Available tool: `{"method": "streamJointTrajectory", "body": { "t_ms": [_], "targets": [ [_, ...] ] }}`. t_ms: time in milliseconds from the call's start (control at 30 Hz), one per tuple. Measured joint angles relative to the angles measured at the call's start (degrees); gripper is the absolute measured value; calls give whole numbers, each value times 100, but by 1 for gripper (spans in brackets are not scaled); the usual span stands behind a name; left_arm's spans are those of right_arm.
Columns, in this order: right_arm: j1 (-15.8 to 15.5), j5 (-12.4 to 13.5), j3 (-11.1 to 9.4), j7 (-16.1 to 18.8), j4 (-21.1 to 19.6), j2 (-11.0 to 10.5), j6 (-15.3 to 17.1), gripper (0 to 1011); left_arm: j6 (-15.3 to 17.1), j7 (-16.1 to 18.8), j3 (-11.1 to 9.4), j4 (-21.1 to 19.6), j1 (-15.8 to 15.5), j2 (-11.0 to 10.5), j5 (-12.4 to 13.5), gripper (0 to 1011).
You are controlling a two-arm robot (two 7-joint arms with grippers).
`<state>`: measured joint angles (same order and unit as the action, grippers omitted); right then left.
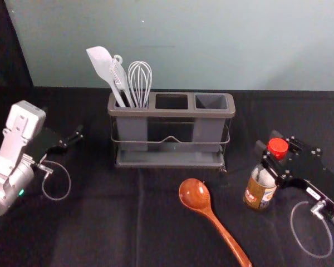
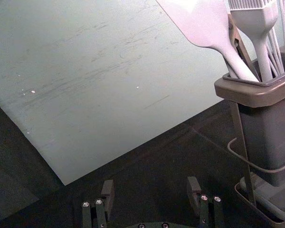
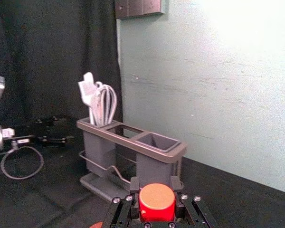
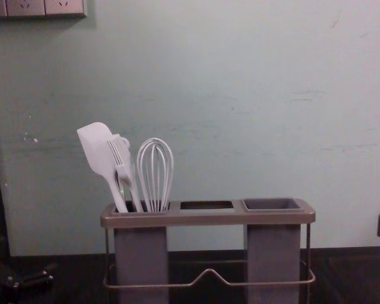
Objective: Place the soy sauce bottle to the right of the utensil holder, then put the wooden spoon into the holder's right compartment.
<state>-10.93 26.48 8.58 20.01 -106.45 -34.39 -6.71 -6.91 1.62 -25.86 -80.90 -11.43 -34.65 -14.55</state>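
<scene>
The soy sauce bottle (image 1: 259, 192), red-capped with a brown and yellow label, leans slightly at the right of the head view. My right gripper (image 1: 271, 147) is shut on it around the cap and neck; in the right wrist view, the right gripper (image 3: 156, 190) has a finger against each side of the red cap (image 3: 156, 202). The wooden spoon (image 1: 195, 194) lies bowl-first toward the utensil holder (image 1: 170, 112), in front of it. The holder's right compartment (image 4: 272, 204) holds nothing visible. My left gripper (image 1: 68, 137) is parked at the left; the left gripper (image 2: 150, 192) stands open, holding nothing.
A white spatula (image 4: 97, 149), a brush (image 4: 121, 158) and a whisk (image 4: 155, 171) stand in the holder's left compartment. Behind the dark-covered table (image 1: 100, 222) rises a pale wall (image 1: 211, 44). Dark cloth-covered space lies between the holder and the bottle.
</scene>
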Motion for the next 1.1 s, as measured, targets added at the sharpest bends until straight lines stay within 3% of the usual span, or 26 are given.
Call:
{"method": "streamJointTrajectory", "body": {
  "t_ms": [200,400,833,1100],
  "targets": [
    [139,-61,-77,-3,202,116,-40,390,0,0,0,0,0,0,0,1005],
    [481,-125,-86,34,569,302,-88,390,0,0,0,0,0,0,0,1005],
    [1460,-257,162,242,1567,863,-86,390,0,0,0,0,0,0,0,1005],
    [1856,-434,266,212,2043,1138,-185,390,0,0,0,0,0,0,0,1005]
  ]
}}
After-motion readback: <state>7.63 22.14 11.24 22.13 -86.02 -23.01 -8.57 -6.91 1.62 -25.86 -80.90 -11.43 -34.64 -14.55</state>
